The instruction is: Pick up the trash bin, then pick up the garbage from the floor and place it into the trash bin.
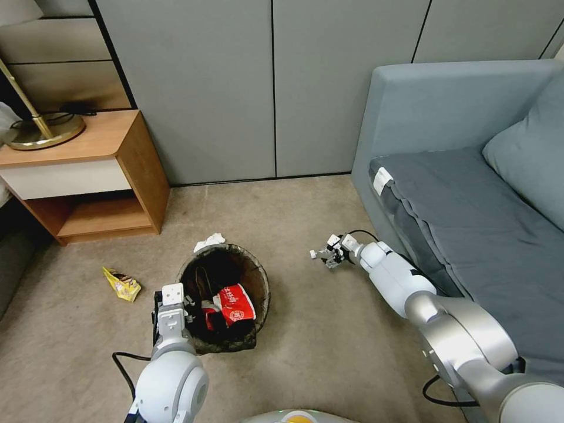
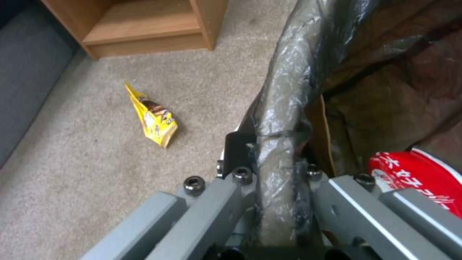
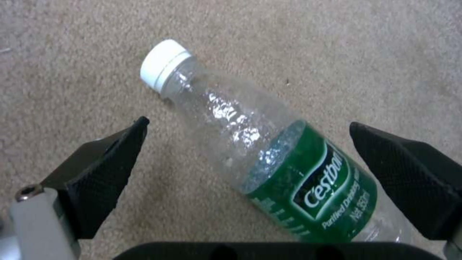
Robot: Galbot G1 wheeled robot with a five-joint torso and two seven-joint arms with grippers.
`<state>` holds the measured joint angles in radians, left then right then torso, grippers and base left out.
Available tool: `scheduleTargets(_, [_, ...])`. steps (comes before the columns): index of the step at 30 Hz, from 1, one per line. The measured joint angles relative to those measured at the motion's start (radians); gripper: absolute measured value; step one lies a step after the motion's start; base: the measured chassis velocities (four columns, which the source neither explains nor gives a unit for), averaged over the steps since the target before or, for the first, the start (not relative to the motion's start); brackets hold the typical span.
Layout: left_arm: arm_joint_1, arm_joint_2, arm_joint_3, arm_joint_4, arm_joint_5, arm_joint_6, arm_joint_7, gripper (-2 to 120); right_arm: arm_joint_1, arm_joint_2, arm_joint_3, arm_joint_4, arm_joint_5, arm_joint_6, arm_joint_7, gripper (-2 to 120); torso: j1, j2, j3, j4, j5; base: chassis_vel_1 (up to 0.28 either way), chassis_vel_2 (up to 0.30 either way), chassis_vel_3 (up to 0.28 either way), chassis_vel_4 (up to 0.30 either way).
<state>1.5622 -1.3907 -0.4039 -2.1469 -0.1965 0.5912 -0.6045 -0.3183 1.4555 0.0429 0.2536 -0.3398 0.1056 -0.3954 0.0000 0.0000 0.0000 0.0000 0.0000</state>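
The trash bin, lined with a dark bag, stands on the carpet with a red wrapper lying inside it. My left gripper is shut on the bin's near-left rim, one finger inside and one outside. To the bin's right, my right gripper hangs low over the floor. It is open, and a clear bottle with a green label and white cap lies on the carpet between its fingers. A yellow wrapper lies left of the bin, and a white tissue lies just behind it.
A wooden bedside table carrying a brass lamp base stands at the back left. A grey sofa runs along the right, close to my right arm. Grey wall panels close off the back. Open carpet lies between bin and sofa.
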Motion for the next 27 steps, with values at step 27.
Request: scheduleTargets(27, [-0.008, -0.001, 0.009, 0.012, 0.013, -0.003, 0.004, 0, -0.015, 0.012, 0.031, 0.003, -0.022, -0.057, 0.068, 100, 0.0, 0.0, 0.0, 0.0, 0.0, 0.0, 0.0, 0.0, 0.0])
